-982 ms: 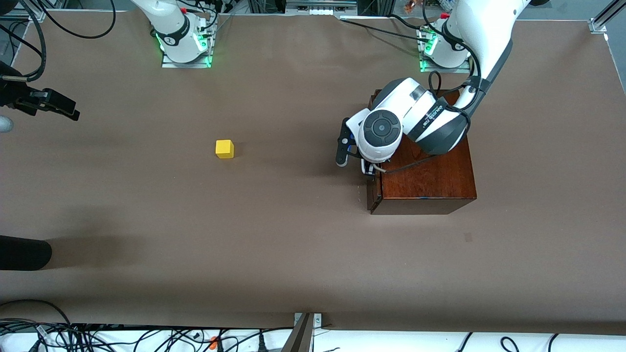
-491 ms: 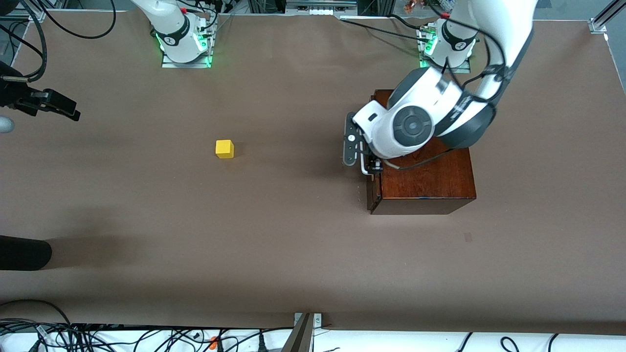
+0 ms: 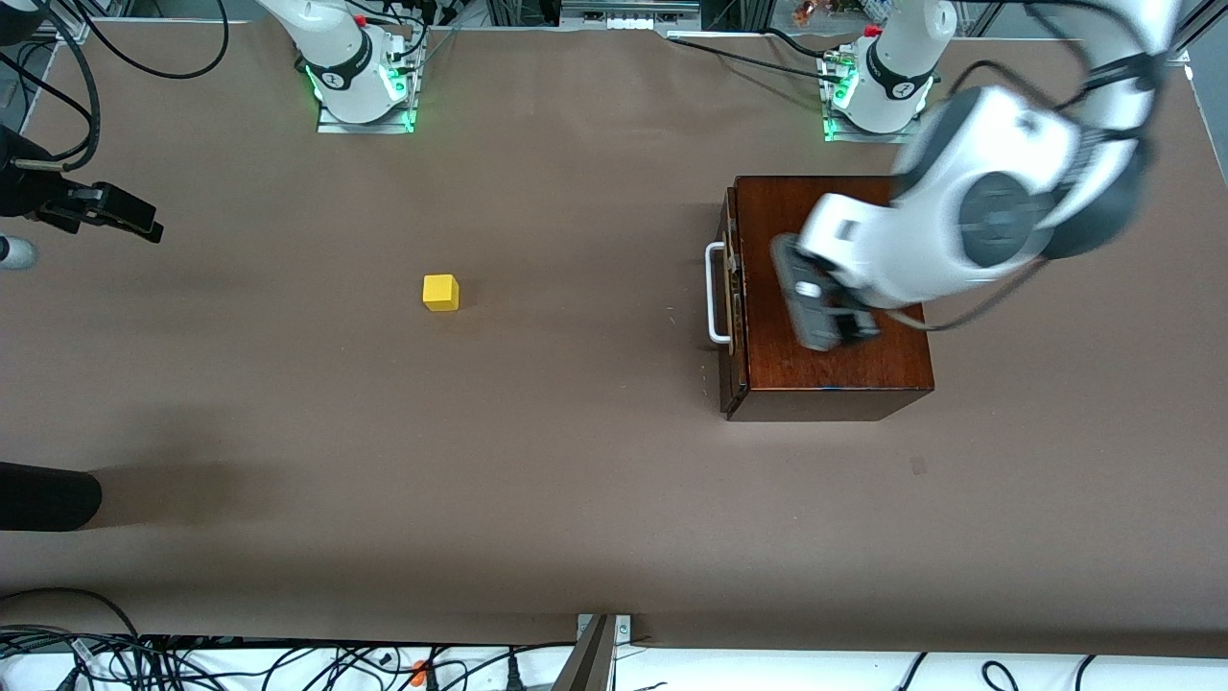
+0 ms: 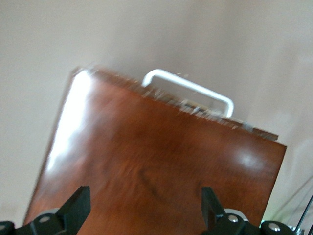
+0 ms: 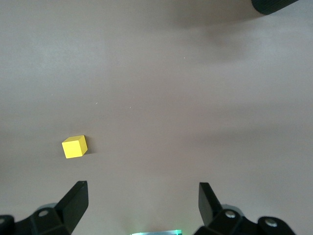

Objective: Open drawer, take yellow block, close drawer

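The yellow block [image 3: 440, 293] lies on the bare table, well apart from the mahogany box [image 3: 844, 355], toward the right arm's end. The drawer [image 3: 731, 355] is shut flush with the box, and its white handle [image 3: 715, 293] is free. My left gripper [image 3: 823, 309] is open and empty above the box top. In the left wrist view its fingers [image 4: 74, 209] stand wide apart over the box [image 4: 146, 161], with the handle [image 4: 188, 88] at the box's edge. My right gripper [image 3: 134, 216] is open and empty at the table's edge; its wrist view shows the block [image 5: 74, 146].
A dark rounded object [image 3: 48, 497] juts in at the table's edge at the right arm's end, nearer to the front camera than the right gripper. Cables [image 3: 192, 662] lie along the table's front edge. The arm bases [image 3: 360, 82] stand at the back.
My left gripper has left the drawer handle and swung up over the box top, toward the left arm's end. The handle now shows uncovered. The block and right gripper stay put.
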